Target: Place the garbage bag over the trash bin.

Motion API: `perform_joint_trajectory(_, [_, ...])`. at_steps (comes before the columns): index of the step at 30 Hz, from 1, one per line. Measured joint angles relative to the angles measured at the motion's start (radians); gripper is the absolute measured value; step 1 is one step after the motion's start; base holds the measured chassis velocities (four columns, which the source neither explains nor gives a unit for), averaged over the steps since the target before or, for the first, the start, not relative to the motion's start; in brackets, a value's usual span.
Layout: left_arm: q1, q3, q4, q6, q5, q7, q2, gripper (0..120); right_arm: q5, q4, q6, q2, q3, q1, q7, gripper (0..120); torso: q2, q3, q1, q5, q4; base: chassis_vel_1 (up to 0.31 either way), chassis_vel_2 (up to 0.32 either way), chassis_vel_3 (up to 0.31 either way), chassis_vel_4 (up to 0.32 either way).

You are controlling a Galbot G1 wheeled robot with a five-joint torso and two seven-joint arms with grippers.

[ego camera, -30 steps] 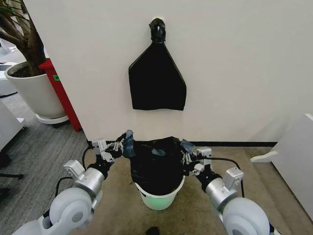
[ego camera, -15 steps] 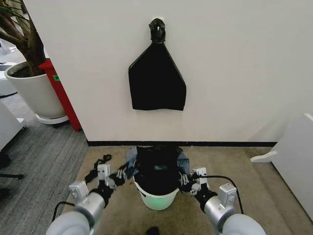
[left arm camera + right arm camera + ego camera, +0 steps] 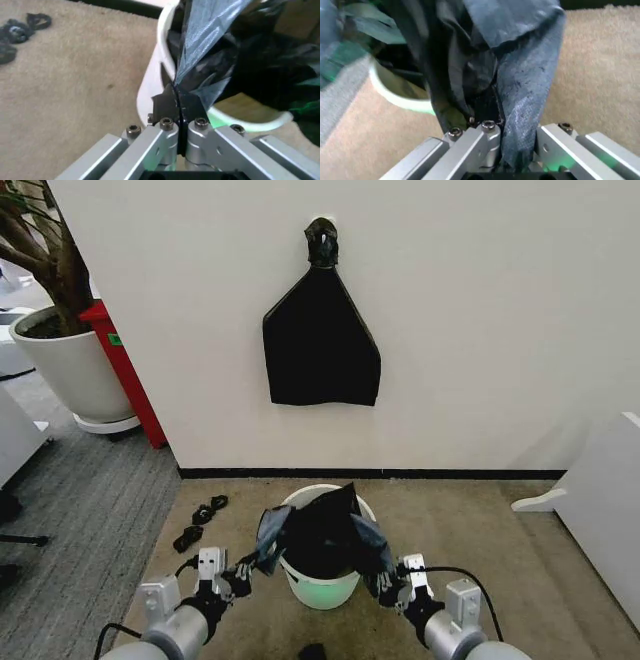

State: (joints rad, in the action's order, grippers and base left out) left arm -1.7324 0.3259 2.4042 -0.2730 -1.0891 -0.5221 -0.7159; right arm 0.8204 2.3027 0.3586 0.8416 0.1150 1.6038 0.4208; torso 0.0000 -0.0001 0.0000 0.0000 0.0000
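Note:
The cream-white trash bin (image 3: 322, 590) stands on the beige carpet near the wall. The glossy black garbage bag (image 3: 320, 532) sits in its mouth, and its edges hang out over the bin's left and right sides. The far rim is bare. My left gripper (image 3: 245, 565) is at about rim height at the bin's front left, shut on the bag's edge. At the bin's right side my right gripper (image 3: 385, 582) is shut on the other edge. In the left wrist view the left gripper (image 3: 178, 108) pinches a taut strip of bag (image 3: 210, 41) beside the bin (image 3: 150, 80). In the right wrist view the right gripper (image 3: 490, 112) holds bunched bag (image 3: 525, 78) by the bin (image 3: 395, 95).
A flat black bag (image 3: 320, 350) hangs on the white wall behind the bin. A large white plant pot (image 3: 65, 370) and a red stand (image 3: 125, 370) are at the far left. Small black items (image 3: 200, 525) lie on the carpet left of the bin. White furniture (image 3: 600, 510) stands at the right.
Both grippers have dropped from above the rim to about rim height and moved back toward me, drawing the bag's edges toward the front. The bag has sunk and the far rim now shows.

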Motion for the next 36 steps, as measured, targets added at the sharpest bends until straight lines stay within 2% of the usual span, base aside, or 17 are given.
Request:
perform_joint_trajectory(15, [0.044,0.001,-0.087,-0.044,0.021,-0.030,0.061,0,-0.024,-0.105,0.010,-0.009,0.026,0.008,0.018,0,0.000,0.000,0.000,0.0000,0.0000,0.000,0.000,0.000,0.000])
perform_joint_trajectory(24, [0.046,0.000,-0.110,-0.073,0.026,-0.054,0.080,0,-0.041,-0.144,0.043,-0.017,0.029,0.047,0.036,0,0.000,0.000,0.000,0.0000,-0.0001,0.000,0.000,0.000,0.000])
perform_joint_trajectory(28, [0.063,-0.006,-0.139,-0.068,0.038,-0.052,0.077,0,-0.052,-0.172,0.039,-0.007,0.023,0.037,0.033,0,0.000,0.000,0.000,0.0000,-0.0002,0.000,0.000,0.000,0.000])
perform_joint_trajectory(36, [0.130,-0.041,-0.243,-0.014,0.077,-0.014,0.029,0,-0.065,-0.232,0.023,0.031,-0.007,-0.045,0.025,0,0.000,0.000,0.000,-0.0001,0.0000,0.000,0.000,0.000,0.000])
